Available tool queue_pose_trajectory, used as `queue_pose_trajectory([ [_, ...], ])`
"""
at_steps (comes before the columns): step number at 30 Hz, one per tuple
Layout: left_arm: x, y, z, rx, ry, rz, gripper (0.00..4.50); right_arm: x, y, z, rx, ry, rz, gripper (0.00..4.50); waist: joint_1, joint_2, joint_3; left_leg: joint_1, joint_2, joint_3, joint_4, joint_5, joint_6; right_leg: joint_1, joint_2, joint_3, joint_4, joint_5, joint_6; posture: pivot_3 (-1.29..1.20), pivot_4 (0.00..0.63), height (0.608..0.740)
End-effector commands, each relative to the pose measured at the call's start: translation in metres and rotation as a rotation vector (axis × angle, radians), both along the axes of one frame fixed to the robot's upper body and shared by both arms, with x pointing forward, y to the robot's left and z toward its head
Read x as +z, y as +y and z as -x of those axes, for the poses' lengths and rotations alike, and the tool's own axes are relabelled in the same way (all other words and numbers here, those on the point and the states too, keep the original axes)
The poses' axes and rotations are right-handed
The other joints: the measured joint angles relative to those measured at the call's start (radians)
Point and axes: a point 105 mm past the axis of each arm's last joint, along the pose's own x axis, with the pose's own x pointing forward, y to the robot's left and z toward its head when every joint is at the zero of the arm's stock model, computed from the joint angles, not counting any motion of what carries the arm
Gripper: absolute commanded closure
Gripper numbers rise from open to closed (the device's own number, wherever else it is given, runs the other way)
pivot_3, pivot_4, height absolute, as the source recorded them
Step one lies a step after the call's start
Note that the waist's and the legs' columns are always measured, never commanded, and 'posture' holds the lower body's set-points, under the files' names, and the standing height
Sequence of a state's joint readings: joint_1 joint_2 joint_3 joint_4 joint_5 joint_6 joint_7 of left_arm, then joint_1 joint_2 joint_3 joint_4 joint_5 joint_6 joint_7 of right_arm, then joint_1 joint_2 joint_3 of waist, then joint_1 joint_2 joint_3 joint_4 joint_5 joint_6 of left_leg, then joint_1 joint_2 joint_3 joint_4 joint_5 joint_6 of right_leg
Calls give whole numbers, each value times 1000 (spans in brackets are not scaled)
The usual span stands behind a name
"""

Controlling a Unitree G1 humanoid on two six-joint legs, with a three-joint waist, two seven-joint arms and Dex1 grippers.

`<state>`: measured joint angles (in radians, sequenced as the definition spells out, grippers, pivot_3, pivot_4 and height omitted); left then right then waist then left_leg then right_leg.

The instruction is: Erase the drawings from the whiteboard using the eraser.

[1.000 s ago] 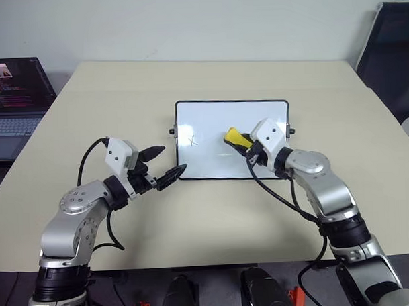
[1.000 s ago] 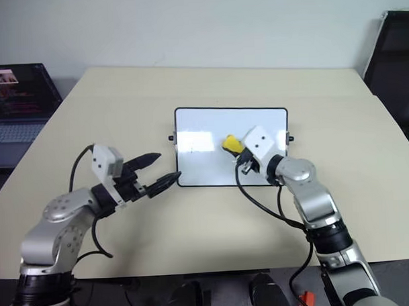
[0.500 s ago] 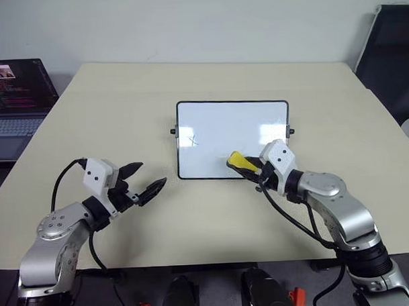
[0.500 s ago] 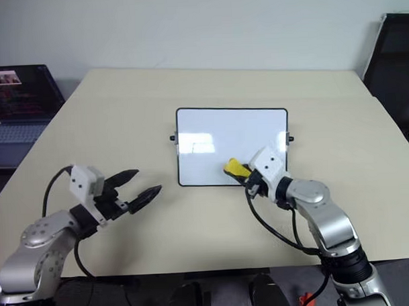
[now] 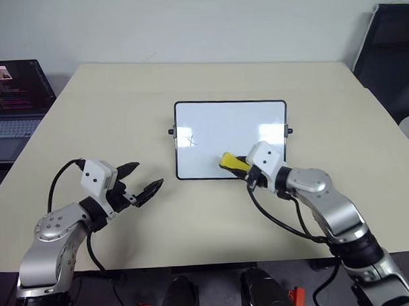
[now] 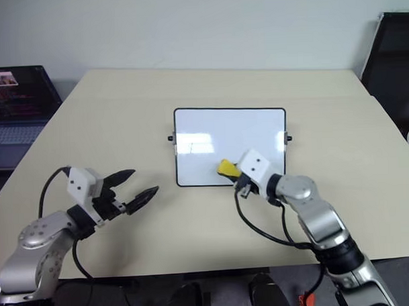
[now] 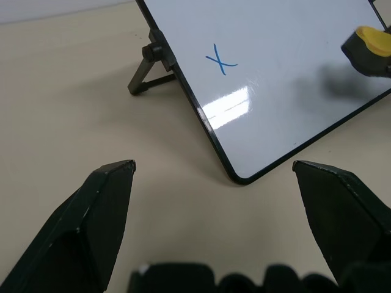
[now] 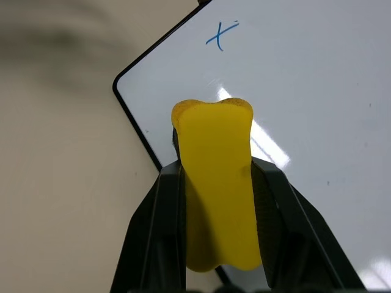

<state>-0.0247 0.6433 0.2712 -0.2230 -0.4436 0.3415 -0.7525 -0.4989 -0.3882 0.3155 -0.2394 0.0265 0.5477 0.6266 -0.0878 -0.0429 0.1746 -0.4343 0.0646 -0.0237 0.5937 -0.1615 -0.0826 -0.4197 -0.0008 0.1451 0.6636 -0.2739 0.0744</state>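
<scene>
One blue x [image 5: 191, 140] was left on the board [image 5: 257, 117], lying at about ten o'clock from the eraser [image 5: 231, 161]. The right gripper [image 5: 240, 166], clamped on the eraser near the board's lower edge, was the nearer one. The left gripper [image 5: 140, 183] hung with fingers apart off the board's lower left corner.

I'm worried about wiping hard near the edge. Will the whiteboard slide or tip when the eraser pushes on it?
The whiteboard stands on legs clamped at its sides, so a hard push might tip or fold it. It looks light with a slim frame, likely to slide on the smooth table. The eraser bulges in the right pincer, so it seems soft.
</scene>
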Motion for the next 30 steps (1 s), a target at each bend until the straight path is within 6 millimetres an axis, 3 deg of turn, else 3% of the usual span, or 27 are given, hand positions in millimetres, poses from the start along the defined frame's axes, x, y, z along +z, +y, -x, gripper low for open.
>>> queue_pose_trajectory([
  [1,13,-3,-4,-25,-53,-23,0,16,18,-12,21,-82,23,3396,1,0,0,0,0,0,0,0,0,0,0,0,0,0,0,0,150,740],
  [7,15,-11,-10,-71,-57,-37,0,40,55,-53,22,-183,127,3396,0,0,0,0,0,0,0,0,0,0,0,0,0,4,1,0,150,740],
  [12,15,-15,-12,-89,-58,-39,0,46,67,-73,18,-227,187,3397,2,0,0,-1,0,0,-2,0,0,0,0,-1,0,5,2,0,150,740],
  [18,15,-22,-13,-110,-58,-38,0,7,63,-63,161,-205,438,3398,2,0,0,0,0,-1,-2,0,0,0,0,-2,1,5,2,0,150,740],
  [20,15,-23,-13,-112,-58,-36,0,3,60,-61,185,-230,498,3398,1,0,0,0,0,-1,-1,0,0,0,0,-2,2,5,2,0,150,740],
  [27,15,-28,-15,-128,-56,-30,0,50,62,-87,21,-446,420,3398,0,0,0,1,0,-1,1,4,4,1,0,-1,3,4,0,0,150,740],
  [30,15,-29,-15,-134,-53,-30,0,48,69,-84,48,-424,393,3398,2,0,0,1,0,-1,1,5,5,1,0,-1,3,6,0,0,150,740],
])
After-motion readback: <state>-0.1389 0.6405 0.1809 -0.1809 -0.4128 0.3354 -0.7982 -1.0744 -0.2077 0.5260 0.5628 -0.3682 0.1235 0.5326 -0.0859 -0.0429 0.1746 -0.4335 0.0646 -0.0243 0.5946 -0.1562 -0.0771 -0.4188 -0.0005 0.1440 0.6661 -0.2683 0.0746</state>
